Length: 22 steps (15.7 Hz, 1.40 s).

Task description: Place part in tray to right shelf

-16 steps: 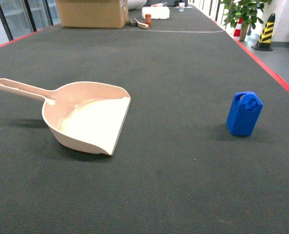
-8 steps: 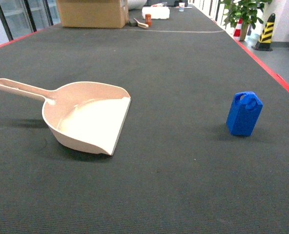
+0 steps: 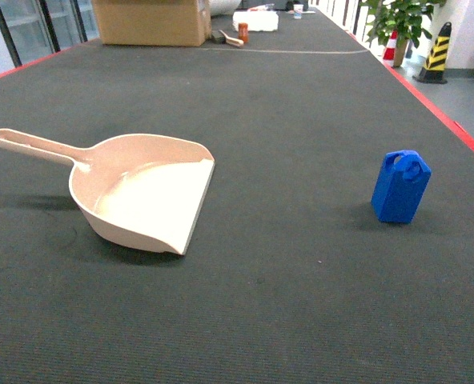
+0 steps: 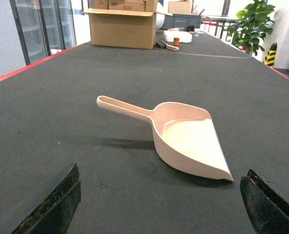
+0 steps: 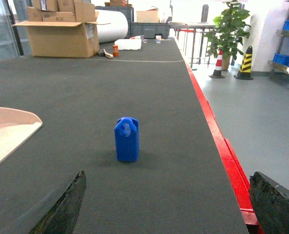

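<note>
The blue part [image 3: 400,186] stands upright on the dark mat at the right; the right wrist view shows the part [image 5: 127,139] ahead of my right gripper [image 5: 166,207], which is open and empty, well short of it. The beige tray [image 3: 145,192] lies at the left, handle pointing left and lip facing right. From the left wrist the tray [image 4: 183,139] lies ahead of my left gripper [image 4: 159,204], also open and empty. Neither gripper shows in the head view. The right shelf is in view from the right wrist.
A cardboard box [image 3: 150,20] and small items [image 3: 243,30] sit at the mat's far end. A red border [image 5: 222,146] marks the mat's right edge, with grey floor, a potted plant [image 5: 225,34] and a striped cone [image 3: 437,52] beyond.
</note>
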Tool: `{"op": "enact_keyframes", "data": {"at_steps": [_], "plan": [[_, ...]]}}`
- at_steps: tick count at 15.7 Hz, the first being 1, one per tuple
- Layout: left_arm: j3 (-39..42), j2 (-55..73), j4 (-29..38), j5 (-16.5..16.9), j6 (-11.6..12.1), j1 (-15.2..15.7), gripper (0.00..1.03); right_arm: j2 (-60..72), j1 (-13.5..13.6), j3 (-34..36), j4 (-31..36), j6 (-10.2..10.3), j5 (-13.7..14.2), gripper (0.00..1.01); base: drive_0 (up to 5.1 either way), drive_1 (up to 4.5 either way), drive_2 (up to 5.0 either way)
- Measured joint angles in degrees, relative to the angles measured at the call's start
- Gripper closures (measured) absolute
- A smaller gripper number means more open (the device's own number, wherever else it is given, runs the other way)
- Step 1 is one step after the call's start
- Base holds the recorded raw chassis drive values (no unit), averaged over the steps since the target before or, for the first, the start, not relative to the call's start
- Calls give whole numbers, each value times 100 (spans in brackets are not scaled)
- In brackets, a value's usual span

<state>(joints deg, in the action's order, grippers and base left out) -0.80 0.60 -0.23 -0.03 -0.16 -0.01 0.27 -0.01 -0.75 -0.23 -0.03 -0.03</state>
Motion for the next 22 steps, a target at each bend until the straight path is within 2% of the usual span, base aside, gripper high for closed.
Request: {"op": "enact_keyframes", "data": {"at_steps": [22], "plan": [[0,0,0,0,0,0,5,0,0,0,-2,0,0,3,0,0,0]]}}
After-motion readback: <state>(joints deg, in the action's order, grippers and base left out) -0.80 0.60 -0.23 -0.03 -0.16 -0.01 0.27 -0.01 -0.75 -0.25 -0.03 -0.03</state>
